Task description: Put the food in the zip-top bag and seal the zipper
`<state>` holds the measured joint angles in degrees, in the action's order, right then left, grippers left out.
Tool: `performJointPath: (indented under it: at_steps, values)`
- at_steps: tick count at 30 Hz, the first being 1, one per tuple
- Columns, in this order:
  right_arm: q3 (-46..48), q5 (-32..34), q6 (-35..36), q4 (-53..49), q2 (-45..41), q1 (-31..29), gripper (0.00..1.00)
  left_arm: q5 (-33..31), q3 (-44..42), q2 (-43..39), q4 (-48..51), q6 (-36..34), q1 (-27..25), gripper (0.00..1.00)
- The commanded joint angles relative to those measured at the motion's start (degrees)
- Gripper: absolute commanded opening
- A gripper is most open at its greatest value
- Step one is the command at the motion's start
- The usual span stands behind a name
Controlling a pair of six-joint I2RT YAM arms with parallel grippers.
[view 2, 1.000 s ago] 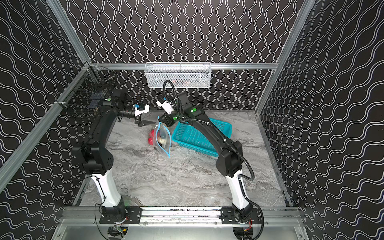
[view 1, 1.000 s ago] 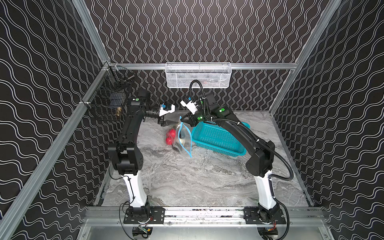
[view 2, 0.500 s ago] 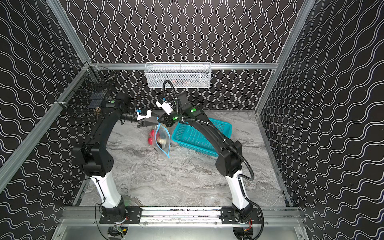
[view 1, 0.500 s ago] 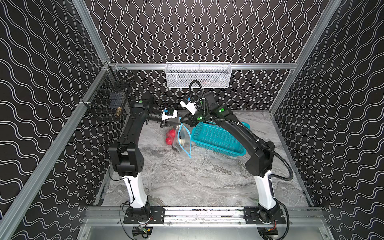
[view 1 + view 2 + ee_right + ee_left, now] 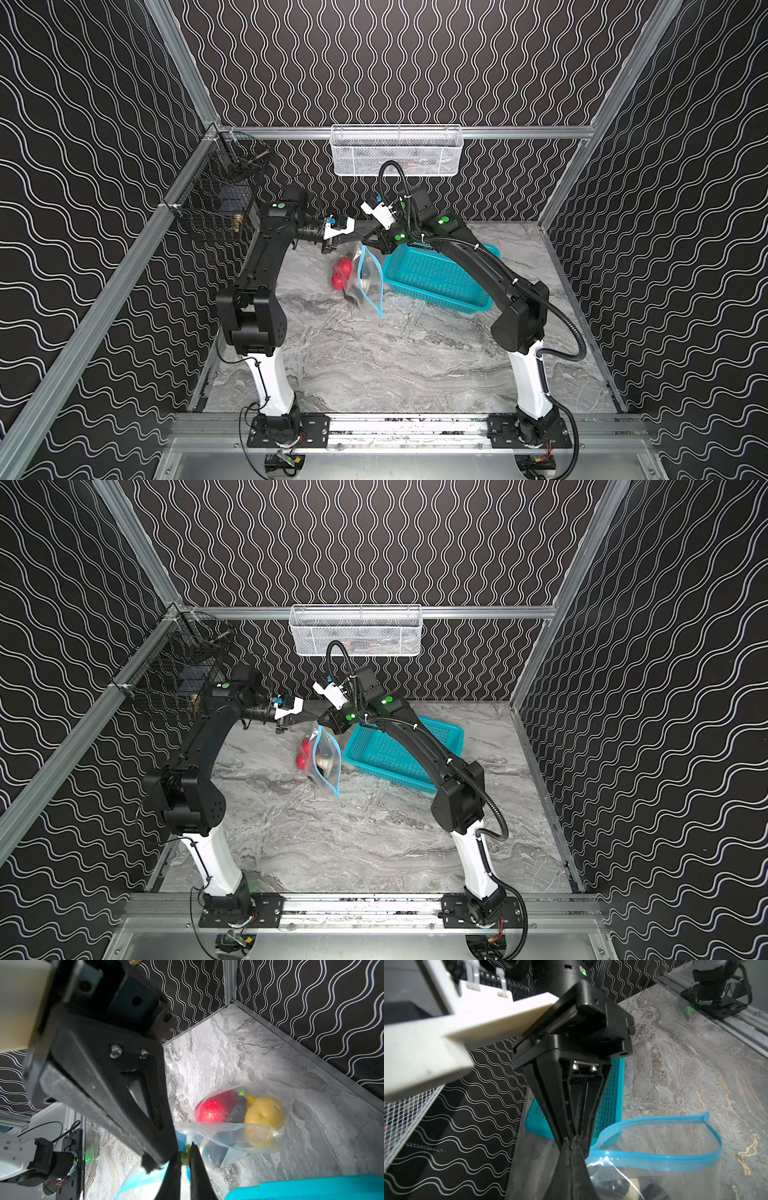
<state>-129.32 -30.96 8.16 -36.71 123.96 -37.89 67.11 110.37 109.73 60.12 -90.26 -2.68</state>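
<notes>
- While both end effectors meet tip to tip above the far part of the table [image 5: 374, 365], in a top view the zip-top bag [image 5: 360, 286] hangs under them. Its bottom rests on the table just beside the teal basket [image 5: 436, 282]. The left end effector [image 5: 353, 240] reaches in from the left edge's side and the right end effector [image 5: 372, 241] from the right. The open zipper [image 5: 340, 762] runs as a loop from that held corner down toward the table's front edge.
- Seen from the left wrist, the left end effector's jaws are fully closed at the bag's top corner, seemingly pinching the plastic there. The right one's tips touch them head-on. The blue strip's two sides stand well apart, so the mouth is unsealed.
- Seen from the right wrist, the right end effector's jaws are closed on the yellow slider tab [image 5: 185, 1157], just beside the left one's tip. A red toy fruit [image 5: 212, 1111], a toy potato [image 5: 264, 1113] and a dark piece lie inside the bag, below the grip.
- Judging from this, the left arm would work at the bag's held corner while the right one stays put. The right anchors the corner.
</notes>
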Motion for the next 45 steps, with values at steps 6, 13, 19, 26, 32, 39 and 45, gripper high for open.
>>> performJointPath:
  at_steps: [6, 13, 19, 26, 32, 39, 45]
  values:
    - [0.44, -0.78, 0.63, 2.37, -0.90, -0.10, 0.09, 0.24, -3.60, -2.34, -11.30, 13.07, 0.01, 0.00]
    - [2.25, -0.50, -0.08, 4.16, -1.96, -0.10, 0.09, -2.00, -5.38, -3.34, -17.79, 22.87, -0.05, 0.00]
    - [2.43, -1.03, 0.01, 4.55, -2.18, -0.18, 0.09, -1.79, -5.56, -3.41, -16.15, 20.33, -0.04, 0.00]
    - [1.88, -1.12, 0.26, 3.86, -1.80, -0.11, 0.09, -1.35, -1.65, -1.74, -11.99, 20.73, 0.04, 0.34]
    - [2.48, -2.17, 0.91, 3.10, -2.15, -0.17, 0.09, -0.14, 5.89, 2.24, 0.35, 10.59, 0.89, 0.64]
    - [0.83, -1.65, 2.95, -0.35, -2.17, -0.16, 0.09, -1.03, 9.92, 4.34, 14.71, -4.41, 1.10, 0.62]
    - [0.64, -1.32, 4.04, -1.42, -2.15, -0.17, 0.09, -2.85, 7.56, 3.03, 16.28, -9.54, 1.10, 0.58]
